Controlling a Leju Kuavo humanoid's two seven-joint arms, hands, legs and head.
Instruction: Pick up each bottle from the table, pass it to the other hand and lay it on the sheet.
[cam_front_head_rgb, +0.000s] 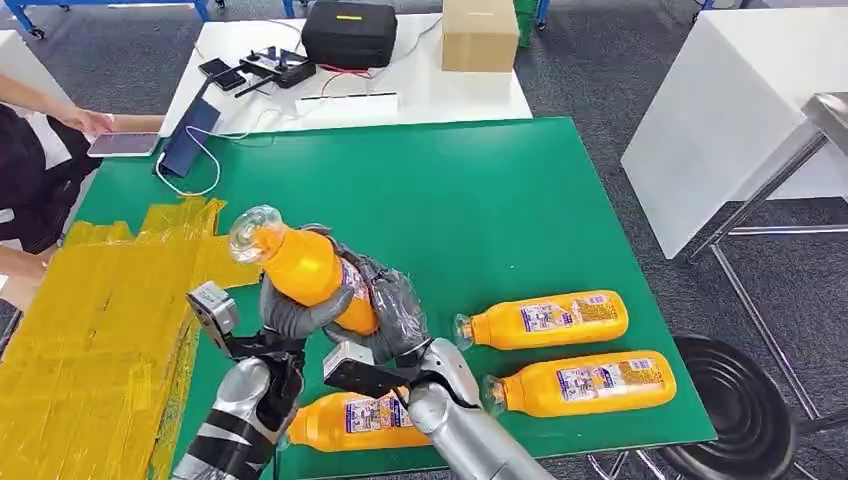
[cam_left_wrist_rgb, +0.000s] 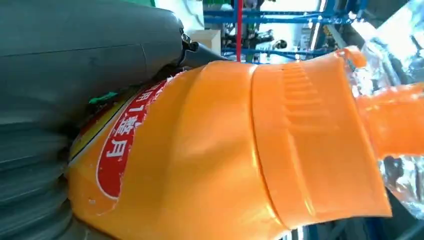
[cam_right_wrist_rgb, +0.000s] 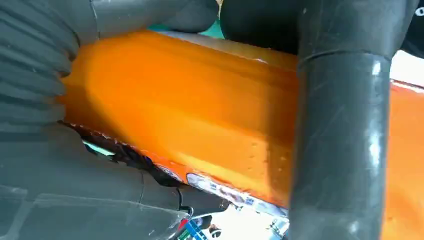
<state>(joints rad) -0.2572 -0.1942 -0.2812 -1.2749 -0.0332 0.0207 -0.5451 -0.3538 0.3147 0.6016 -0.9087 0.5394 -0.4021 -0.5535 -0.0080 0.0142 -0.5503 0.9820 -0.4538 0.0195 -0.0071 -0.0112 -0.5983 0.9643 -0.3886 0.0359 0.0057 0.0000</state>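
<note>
bottle (cam_front_head_rgb: 300, 265) is clasped at once by left robot hand (cam_front_head_rgb: 285, 318) and right robot hand (cam_front_head_rgb: 395, 315).

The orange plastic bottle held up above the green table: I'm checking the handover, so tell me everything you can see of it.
The orange plastic bottle is glossy, with a clear cap end and a label printed in red and white. It is lifted off the green table and tilted, cap end up and toward the yellow sheet. Both hands grip its body at once: the left hand from the sheet side, the right hand wrapped around its lower part. Nothing else touches it.
</note>
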